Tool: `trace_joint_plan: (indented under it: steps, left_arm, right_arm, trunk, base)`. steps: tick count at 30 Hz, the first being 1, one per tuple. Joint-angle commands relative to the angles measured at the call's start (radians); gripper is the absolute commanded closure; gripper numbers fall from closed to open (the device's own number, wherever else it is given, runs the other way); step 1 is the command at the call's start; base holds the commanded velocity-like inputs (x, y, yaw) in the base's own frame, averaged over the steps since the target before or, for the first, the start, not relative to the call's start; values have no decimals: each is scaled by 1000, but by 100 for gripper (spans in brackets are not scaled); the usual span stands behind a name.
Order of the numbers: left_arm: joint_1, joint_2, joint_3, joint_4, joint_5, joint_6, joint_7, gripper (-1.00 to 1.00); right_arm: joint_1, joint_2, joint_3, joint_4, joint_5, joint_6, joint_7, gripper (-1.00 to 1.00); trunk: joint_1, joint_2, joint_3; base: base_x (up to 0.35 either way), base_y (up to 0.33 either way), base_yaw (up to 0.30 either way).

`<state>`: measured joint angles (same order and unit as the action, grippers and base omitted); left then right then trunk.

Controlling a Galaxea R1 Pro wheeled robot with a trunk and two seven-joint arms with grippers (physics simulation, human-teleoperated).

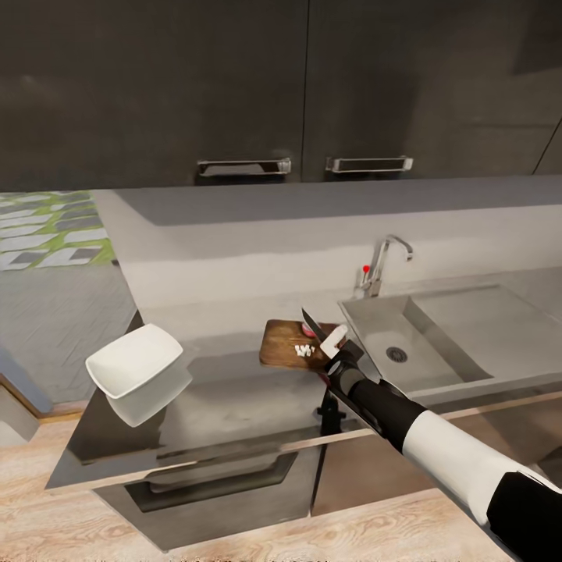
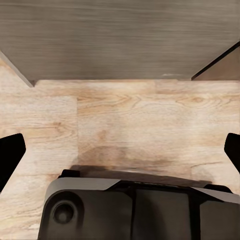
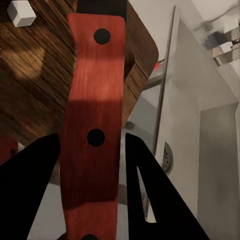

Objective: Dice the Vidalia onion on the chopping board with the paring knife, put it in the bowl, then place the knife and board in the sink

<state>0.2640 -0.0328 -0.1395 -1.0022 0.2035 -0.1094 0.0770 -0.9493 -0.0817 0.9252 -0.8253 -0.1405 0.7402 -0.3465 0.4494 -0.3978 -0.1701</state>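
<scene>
So I've got the right gripper (image 1: 341,353) clamped on the knife (image 1: 311,321), red handle squeezed between both fingers, blade pointing up and away over the cutting board (image 1: 285,349). I'm keeping it raised off the wood so the tip doesn't knock the pieces around. The diced onion (image 1: 304,351) sits as a little cluster of white cubes on the board, near the gripper. There's also a reddish bit on the board's far edge by the blade, can't tell what it is.

The board lies on the counter (image 1: 234,390) just left of the sink (image 1: 375,332), which should make the later drop-off short. The bowl (image 1: 139,373) is well apart, out at the counter's left end, so the cubes have a bit of travel ahead.

Left gripper (image 2: 120,150) is hanging low over the wooden floor, fingers spread wide, holding nothing.

Main thing to watch, I reckon: the tap (image 1: 386,261) behind the sink.
</scene>
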Motion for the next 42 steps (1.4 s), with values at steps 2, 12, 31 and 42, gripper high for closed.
trace_joint_plan:
  steps: [2,12,31,42]
  left_arm:
    - [0,1,-3,-2,8,-3,6,-100]
    - [0,1,-3,-4,8,-3,6,-100]
    - [0,1,-3,-4,8,-3,6,-100]
    - [0,1,-3,0,8,-3,7,-100]
  right_arm:
    - [-2,-1,6,-2,-10,5,-9,100]
    - [-2,0,7,0,-10,5,-8,100]
    - [-2,-4,1,-18,-12,0,-7,100]
    - [-2,-95,-459,-132,-16,-1,287,100]
  trunk:
    - [1,-2,-5]
    - [1,-2,-21]
    - [1,-2,-34]
    - [1,-2,-34]
  base:
    - [0,0,0]
    - [0,0,0]
    - [3,0,0]
    - [0,0,0]
